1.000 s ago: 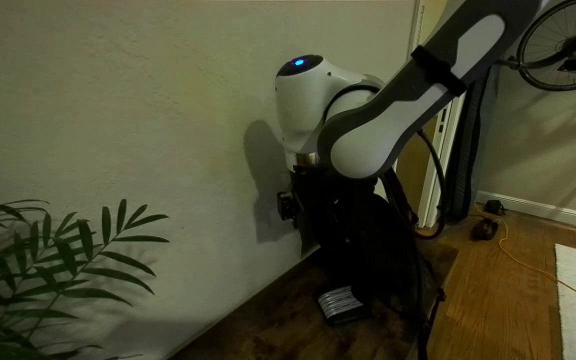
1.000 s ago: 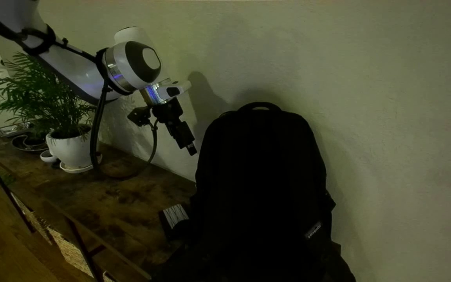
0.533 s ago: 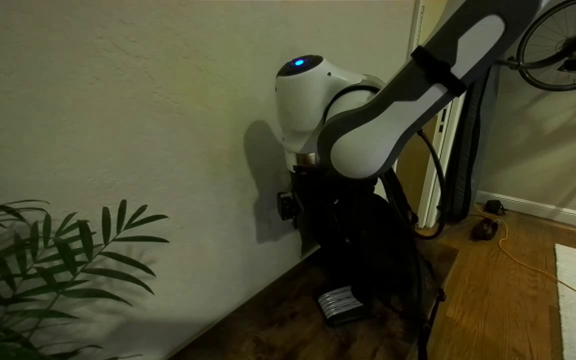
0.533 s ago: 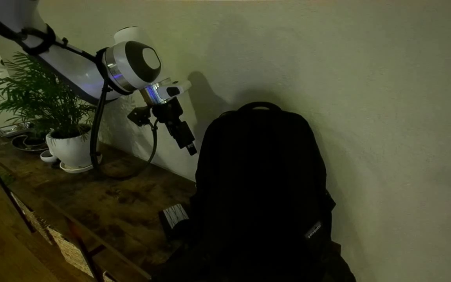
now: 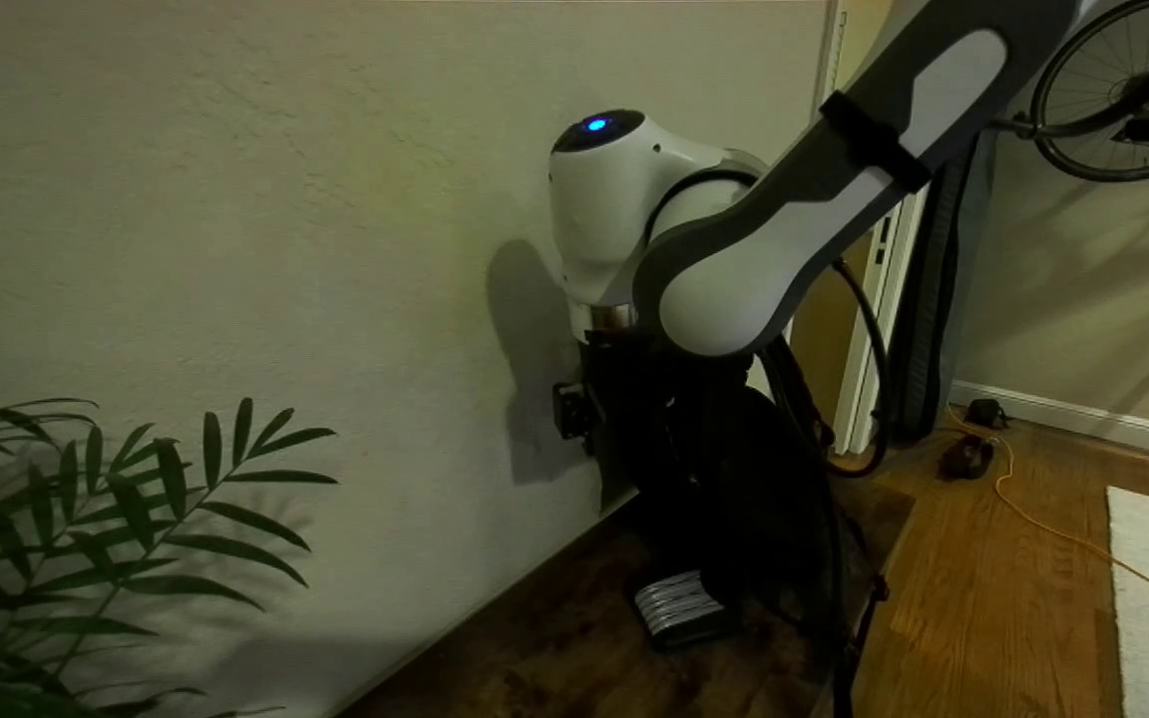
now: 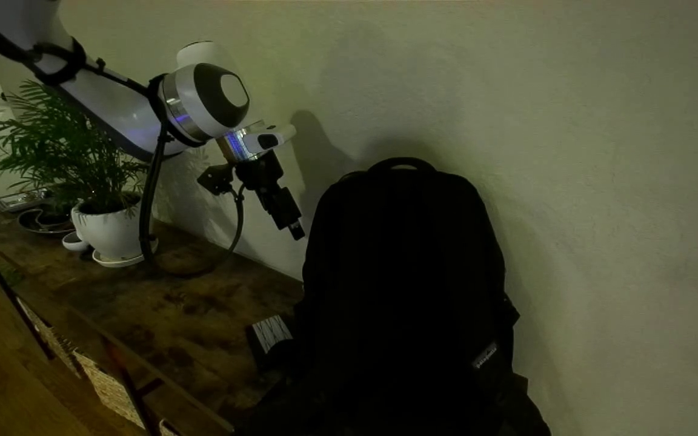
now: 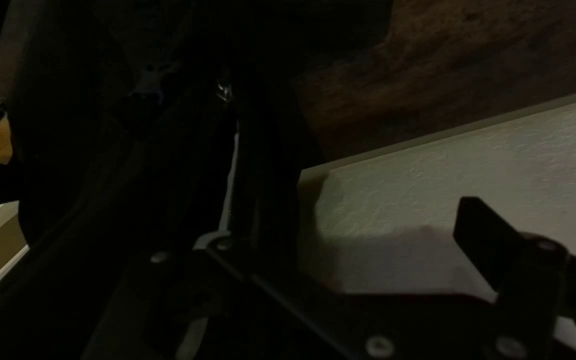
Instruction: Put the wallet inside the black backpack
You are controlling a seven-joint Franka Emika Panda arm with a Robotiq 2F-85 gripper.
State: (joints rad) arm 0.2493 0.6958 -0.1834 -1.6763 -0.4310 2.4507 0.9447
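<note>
1. In an exterior view, wallet [image 6: 272, 333] can be spotted on the tabletop [image 6: 191, 309], just beside the black backpack [image 6: 406, 297], around its 8:30.
2. Gripper [image 6: 296, 229] is spread wide at the backpack's 10 o'clock.

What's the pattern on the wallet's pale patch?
Pale grey streaked with thin dark lines. The wallet shows it best in an exterior view.

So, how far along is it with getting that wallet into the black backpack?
Done: nothing for certain; the black backpack shows what looks like a zip, though it's too dark to tell if it's open. In hand: the pincer hangs open by the backpack, without the wallet. To do: lifting the wallet, which lies on the table beside the backpack, and putting it inside.
</note>
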